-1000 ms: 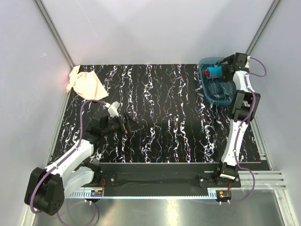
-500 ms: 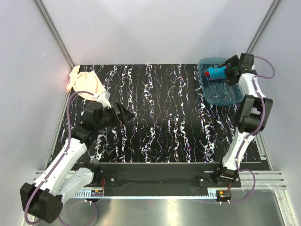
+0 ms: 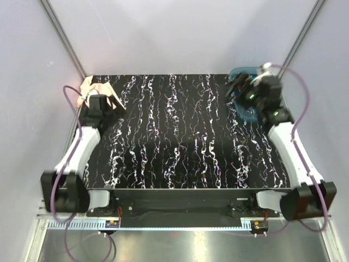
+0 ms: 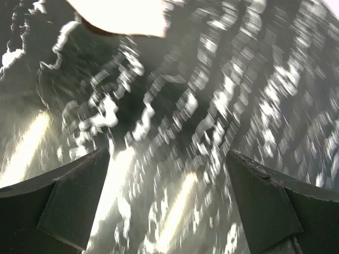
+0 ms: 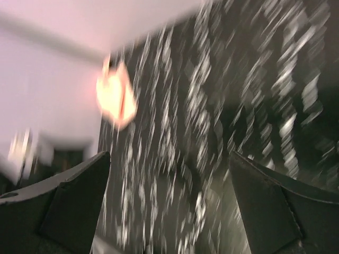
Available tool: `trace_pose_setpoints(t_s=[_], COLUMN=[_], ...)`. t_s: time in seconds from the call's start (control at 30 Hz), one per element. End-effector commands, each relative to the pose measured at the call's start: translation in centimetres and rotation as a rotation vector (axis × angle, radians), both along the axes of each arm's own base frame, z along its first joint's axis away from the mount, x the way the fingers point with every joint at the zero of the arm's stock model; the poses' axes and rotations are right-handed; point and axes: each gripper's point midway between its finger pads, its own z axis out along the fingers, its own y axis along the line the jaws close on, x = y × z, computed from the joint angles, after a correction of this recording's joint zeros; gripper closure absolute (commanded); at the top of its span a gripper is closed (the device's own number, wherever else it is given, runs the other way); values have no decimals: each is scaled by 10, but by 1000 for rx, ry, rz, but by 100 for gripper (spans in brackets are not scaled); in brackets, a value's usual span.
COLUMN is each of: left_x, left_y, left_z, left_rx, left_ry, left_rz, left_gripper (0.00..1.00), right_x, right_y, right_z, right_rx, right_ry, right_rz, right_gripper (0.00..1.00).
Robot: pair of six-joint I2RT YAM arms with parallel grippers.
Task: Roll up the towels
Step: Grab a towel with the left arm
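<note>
Overhead view of a black, white-veined table (image 3: 180, 142) with two robot arms reaching away from the near edge toward opposite far corners. The left gripper (image 4: 169, 206) has its jaws spread wide with nothing between them; its wrist view shows only blurred tabletop below and a pale cloth edge at the top of the frame. The right gripper (image 5: 169, 211) is likewise spread and empty, and its view is heavily smeared. In the far left corner lies the peach-pink towel (image 3: 87, 86), rumpled and unrolled, with the left arm's wrist directly above it and covering its middle. It looks light, limp and likely to bunch or slide on the smooth table, so a pinch at an exposed edge or corner seems the best hold, followed by flattening. In the far right corner sits a translucent blue tray (image 3: 250, 113), mostly hidden under the right arm's wrist. The blue towel can be seen only in part; it lies in the tray under that wrist. Both wrist views are too blurred for fine detail.
</note>
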Motion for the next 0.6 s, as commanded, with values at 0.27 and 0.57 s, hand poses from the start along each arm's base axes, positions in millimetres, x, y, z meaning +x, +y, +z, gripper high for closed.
trace_pose_setpoints(t_s=[0.27,0.57], left_x=[104,144], left_y=[80,102], left_z=[-66,-111], left_rx=[-191,-191], left_ry=[75,197], left_rz=[339,460], left_gripper=[1,1], right_x=[-121,-131], right_y=[45,38], right_z=[-76,-95], right_rx=[-74,-112], right_ry=[142,187], right_rz=[186,181], right_gripper=[0,0])
